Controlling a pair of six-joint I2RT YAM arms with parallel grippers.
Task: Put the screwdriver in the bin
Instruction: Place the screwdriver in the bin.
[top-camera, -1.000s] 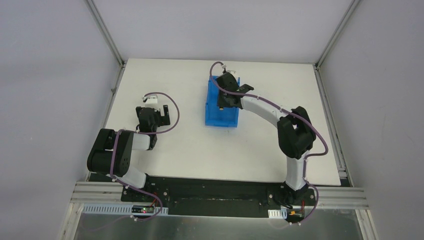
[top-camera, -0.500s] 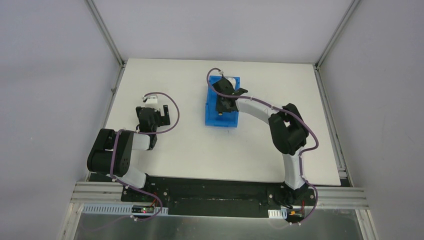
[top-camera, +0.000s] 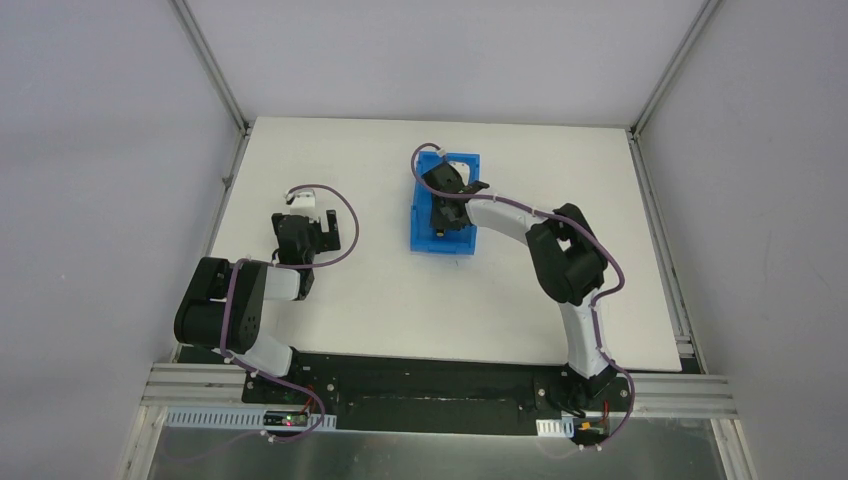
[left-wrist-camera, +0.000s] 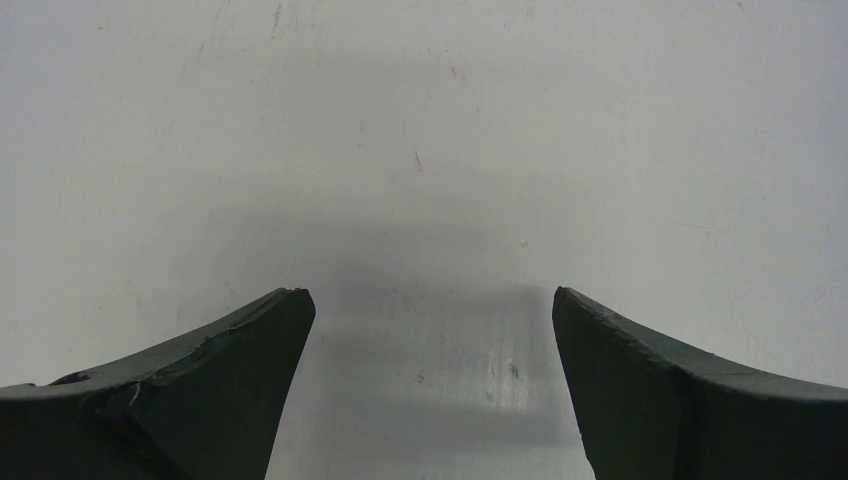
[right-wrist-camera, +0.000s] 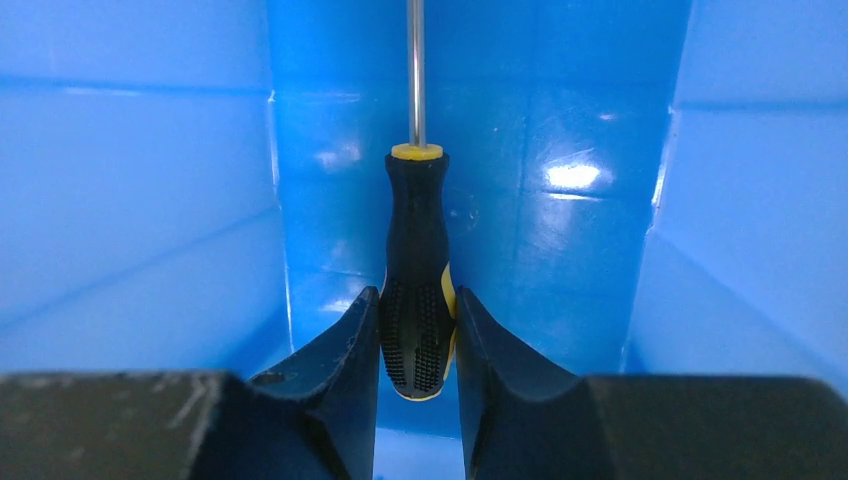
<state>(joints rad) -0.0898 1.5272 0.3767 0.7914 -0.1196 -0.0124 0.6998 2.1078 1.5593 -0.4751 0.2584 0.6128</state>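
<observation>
Top external view: the white counter (top-camera: 350, 300) carries the blue bin (top-camera: 440, 246), which sits toward the far middle with its long sides running away from the arms. The right arm reaches forward and leftward from its base, and the right pincer (top-camera: 441, 222) is down inside the bin's walls, over its nearer half. The screwdriver cannot be made out from this height; the wrist covers it. The left arm is folded close to its base on the left side of the counter, its left pincer (top-camera: 300, 228) well apart from the bin. How that pincer is set cannot be told from this view.

Left wrist view: the left pincer (left-wrist-camera: 430, 300) has its two dark fingers (left-wrist-camera: 230, 350) set wide apart, with only scuffed white counter and its own shadow between them.

Right wrist view: the right pincer (right-wrist-camera: 416, 296) is closed narrow on the screwdriver (right-wrist-camera: 417, 220), gripping the ribbed lower part of the black handle near its yellow butt. The handle runs straight away from the camera to a yellow collar, and the thin metal shaft continues beyond it toward the far wall. Blue bin (right-wrist-camera: 150, 200) walls rise on both sides and at the near end, so the tool lies within the bin. Whether it touches the floor cannot be told.
</observation>
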